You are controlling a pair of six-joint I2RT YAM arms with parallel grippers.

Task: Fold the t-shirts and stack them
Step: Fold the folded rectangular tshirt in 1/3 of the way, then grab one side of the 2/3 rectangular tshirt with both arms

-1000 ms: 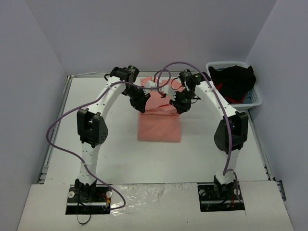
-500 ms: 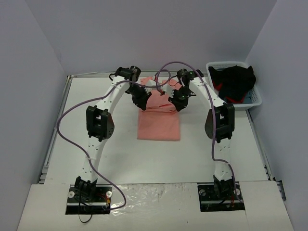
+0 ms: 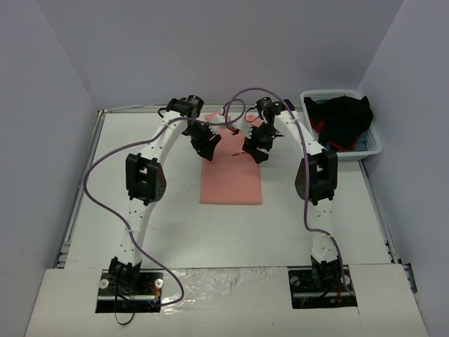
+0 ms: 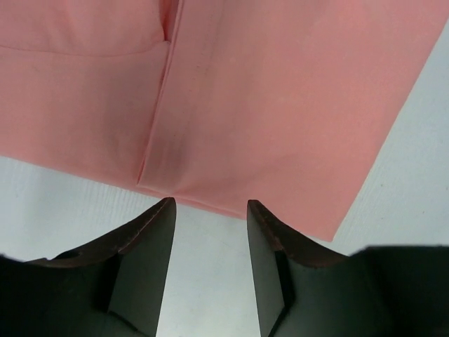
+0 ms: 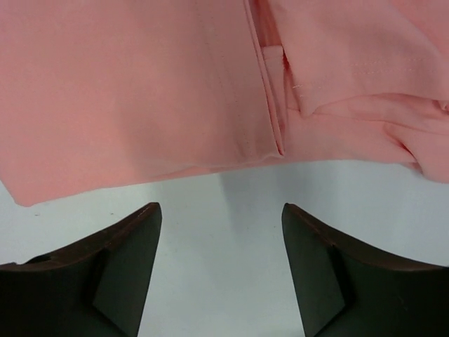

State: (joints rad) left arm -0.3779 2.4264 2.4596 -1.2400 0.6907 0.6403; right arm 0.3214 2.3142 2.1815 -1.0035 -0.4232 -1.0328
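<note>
Two end effectors hover over the far end of the pink shirt (image 3: 231, 184), and both have let go. The left end effector (image 4: 210, 207) has its fingers apart with nothing between them, tips over bare counter (image 3: 175, 232) just off the cloth's edge. The right end effector (image 5: 221, 214) is spread wider, also empty, facing an edge where several layers overlap.

A second ago the top view showed a raised, creased band of cloth between the two end effectors, nearer the shirt's middle. That band is now gone. The shirt lies flat as a tidy upright rectangle in the centre of the counter, and the end effectors have shifted only slightly toward its far edge, about as far apart as before.

I judge that a fold has just been laid down and released, so this stage looks finished and the cloth seems settled. What remains is probably one more fold across the length, or moving the bundle to a stacking spot. Dark garments (image 3: 340, 119) sit in the basket (image 3: 373, 146) at the far right, well apart from the shirt.
</note>
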